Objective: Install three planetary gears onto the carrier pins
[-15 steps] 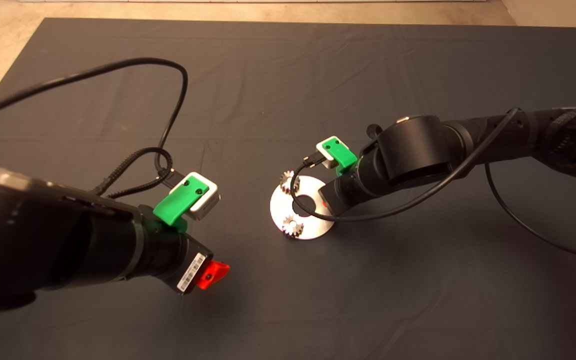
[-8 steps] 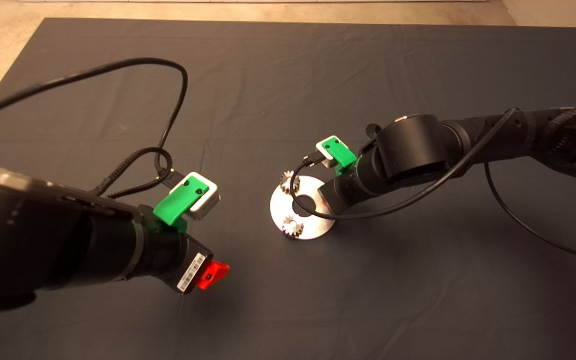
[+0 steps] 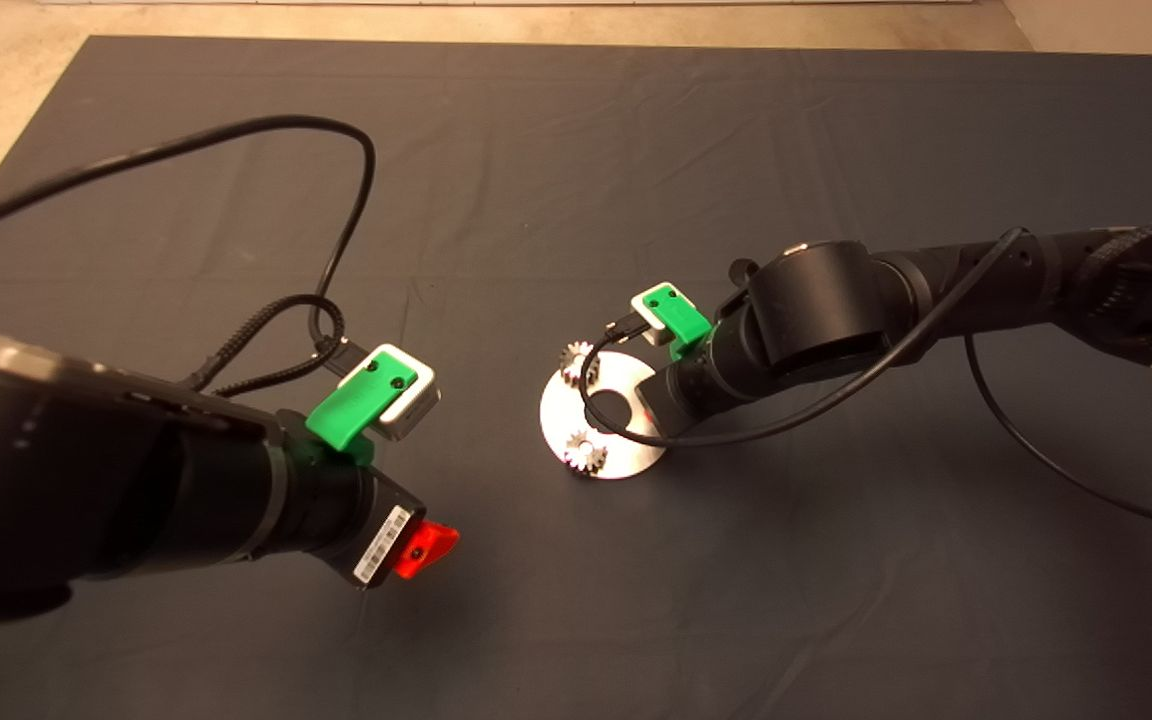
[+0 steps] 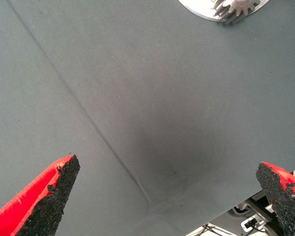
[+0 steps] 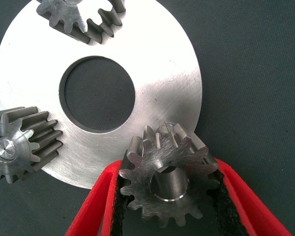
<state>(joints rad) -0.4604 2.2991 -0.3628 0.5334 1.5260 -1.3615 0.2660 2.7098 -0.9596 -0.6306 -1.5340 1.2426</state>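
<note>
Two black robot arms reach over a worktop covered by a dark mat. The right pincer is clamped on one small silvery gear, its red fingers pressing the teeth from either side. This third gear hangs over the rim of a flat shiny disc with a large centre hole. Just beyond the pincer's tips, two more gears sit on the disc: one with a pin end showing in its bore, the other on the far side of the hole, partly cut off by the picture's edge.

The left pincer waits well apart from the disc, high over bare mat, fingers spread wide and holding nothing.

To do this step well, judging from here, the held gear's bore should be centred straight above the last free pin and kept level, then lowered gently, letting go only once it has dropped flat.

The third pin itself cannot be seen; the held gear covers it. Whether the bore already sits over it cannot be told. From above, the right arm hides that side of the disc and the gear.
</note>
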